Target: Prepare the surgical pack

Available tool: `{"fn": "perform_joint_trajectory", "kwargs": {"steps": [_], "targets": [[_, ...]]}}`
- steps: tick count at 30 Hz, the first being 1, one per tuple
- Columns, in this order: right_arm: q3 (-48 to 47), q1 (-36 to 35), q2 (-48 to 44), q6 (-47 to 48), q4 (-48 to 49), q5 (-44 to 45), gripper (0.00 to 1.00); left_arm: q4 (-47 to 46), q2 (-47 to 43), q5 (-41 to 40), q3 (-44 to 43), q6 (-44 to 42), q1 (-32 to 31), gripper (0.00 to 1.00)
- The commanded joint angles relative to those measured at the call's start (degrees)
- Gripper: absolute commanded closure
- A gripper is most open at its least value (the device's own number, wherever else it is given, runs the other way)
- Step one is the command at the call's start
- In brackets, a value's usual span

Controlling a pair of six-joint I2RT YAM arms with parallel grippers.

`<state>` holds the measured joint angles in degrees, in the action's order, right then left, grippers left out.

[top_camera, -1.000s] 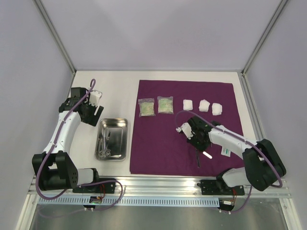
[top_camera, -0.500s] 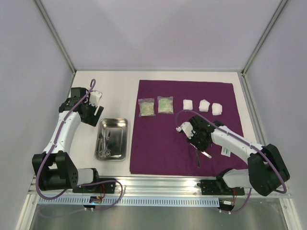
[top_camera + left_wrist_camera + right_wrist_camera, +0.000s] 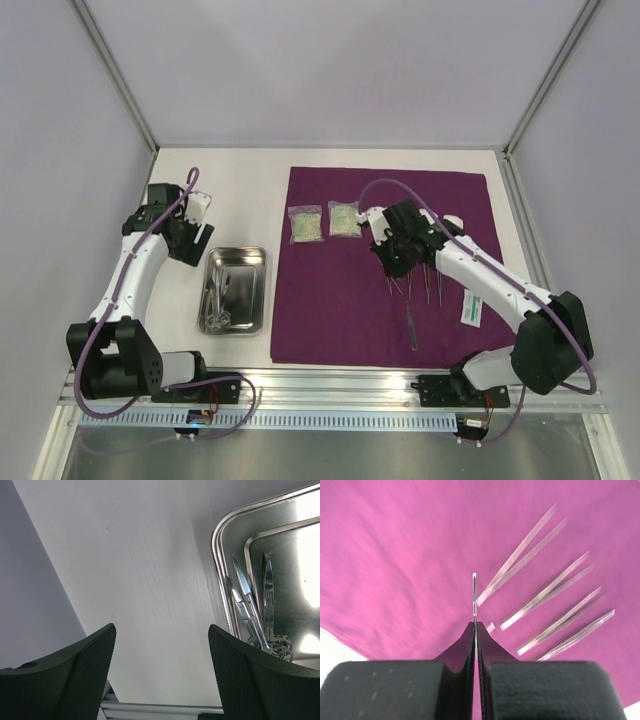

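The deep-purple sheet [image 3: 330, 310] lies flat with two clear packets [image 3: 305, 225] and three white gauze pads [image 3: 453, 226] along its back. My right gripper [image 3: 392, 262] [image 3: 476, 630] hangs over the sheet's middle, shut on a thin steel strip seen edge-on, tweezers by its look. Several more tweezers [image 3: 425, 285] [image 3: 545, 597] lie fanned on the cloth just beside it. The steel tray [image 3: 262, 290] [image 3: 217, 535] stands left of the sheet with scissors [image 3: 218, 300] [image 3: 247, 610] inside. My left gripper [image 3: 192, 235] [image 3: 162, 675] is open over bare table behind and left of the tray.
A small white-and-green packet [image 3: 470, 308] and a dark slender instrument [image 3: 413, 330] lie on the sheet's near right part. Grey walls close in the table on three sides. The metal rail [image 3: 330, 385] runs along the near edge.
My right gripper has lifted the thin steel piece off the sheet's near right part and carried it toward the back and left, above the fanned tweezers. The left arm has not moved.
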<state>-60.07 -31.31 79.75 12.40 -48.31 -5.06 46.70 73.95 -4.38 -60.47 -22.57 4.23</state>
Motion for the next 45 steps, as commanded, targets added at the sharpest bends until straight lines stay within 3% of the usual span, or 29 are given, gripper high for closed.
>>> {"fn": "perform_joint_trajectory", "kwargs": {"steps": [1, 8, 11, 15, 19, 23, 28, 32, 45], "targets": [[-3.9, -2.0, -1.8, -7.0, 6.2, -2.2, 1.0, 2.0, -2.3, -1.8, -1.5, 0.5, 0.3, 0.17], [-3.4, -3.5, -3.1, -13.6, 8.0, -2.4, 0.99, 3.9, -4.4, -1.7, -2.3, 1.2, 0.3, 0.16], [-3.4, -7.6, -2.8, -19.7, 14.2, -3.7, 1.0, 4.3, -5.0, -2.2, -2.2, 1.3, 0.3, 0.17], [-4.8, -13.1, 0.8, -28.6, 29.6, -6.2, 0.99, 3.8, -6.5, -4.5, -0.5, 0.5, 0.3, 0.16], [-11.7, -19.1, 14.2, -38.7, 40.7, -7.8, 1.0, 3.0, -8.3, -7.8, 1.9, -0.6, 0.8, 0.16], [-27.1, -24.8, 29.1, -47.6, 49.5, -10.7, 1.0, 3.7, -8.7, -8.6, 3.1, -1.3, 3.2, 0.16], [-38.7, -27.0, 43.9, -59.4, 50.3, -12.1, 1.0, 4.5, -9.6, -8.8, 4.4, -2.5, 4.6, 0.16], [-37.2, -27.4, 47.3, -65.0, 54.2, -11.5, 1.0, 4.4, -11.2, -8.9, 5.8, -2.9, 4.7, 0.16], [-29.1, -28.8, 48.0, -67.9, 54.7, -10.9, 1.0, 4.5, -11.6, -8.1, 7.2, -2.5, 4.7, 0.16]]}}
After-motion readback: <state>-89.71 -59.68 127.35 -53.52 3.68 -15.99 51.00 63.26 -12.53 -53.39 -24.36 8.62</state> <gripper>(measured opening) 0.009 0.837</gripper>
